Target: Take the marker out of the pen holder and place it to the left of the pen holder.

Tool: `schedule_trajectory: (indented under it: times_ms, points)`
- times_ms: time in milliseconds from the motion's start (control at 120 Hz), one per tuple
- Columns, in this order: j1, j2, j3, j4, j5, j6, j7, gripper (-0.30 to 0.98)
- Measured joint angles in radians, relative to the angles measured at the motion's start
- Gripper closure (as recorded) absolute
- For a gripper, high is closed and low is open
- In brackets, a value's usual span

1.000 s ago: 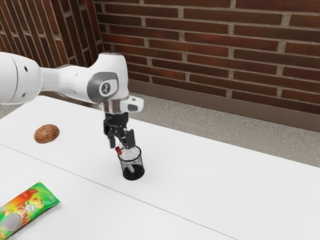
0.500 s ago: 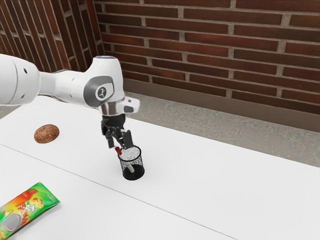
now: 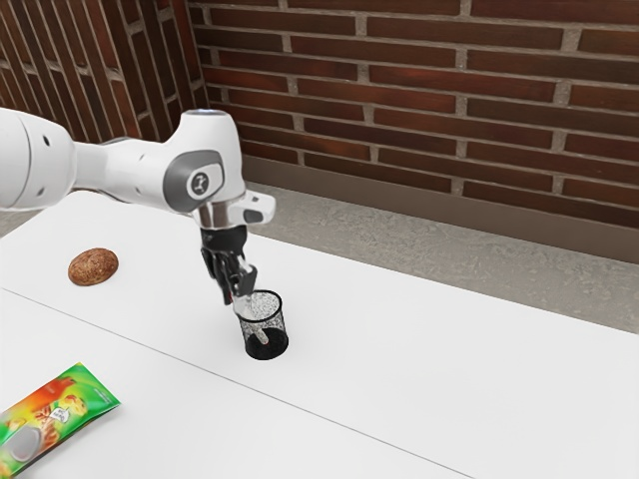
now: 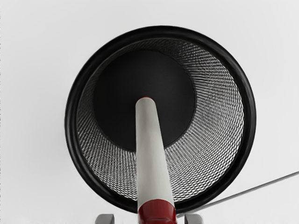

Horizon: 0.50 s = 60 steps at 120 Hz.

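as the marker (image 4: pixel 152 158) stands, its axis leans; red cap (image 4: pixel 157 211) up.

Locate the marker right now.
In both views, the marker leans inside the pen holder, its red end past the rim on the exterior view's left.

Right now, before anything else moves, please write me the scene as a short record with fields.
marker: leaning inside the pen holder, red end up at the rim
pen holder: upright, black mesh
gripper: open, fingers on both sides of the red end, gaps visible
other things: brown roundish object, colourful packet
table: white
task: marker not yet out
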Motion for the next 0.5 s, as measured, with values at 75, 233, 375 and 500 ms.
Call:
schedule_trajectory:
  times_ms: [75, 233, 375, 500]
  points:
    - [-0.003, -0.007, -0.001, -0.003, 0.0, 0.0, 0.003, 0.64]
    - [-0.012, -0.059, -0.028, -0.047, 0.005, 0.0, 0.004, 0.73]
    - [0.014, -0.139, -0.034, -0.075, 0.012, -0.004, 0.002, 0.76]
    - [0.035, -0.24, -0.036, -0.08, 0.016, -0.031, 0.003, 0.77]
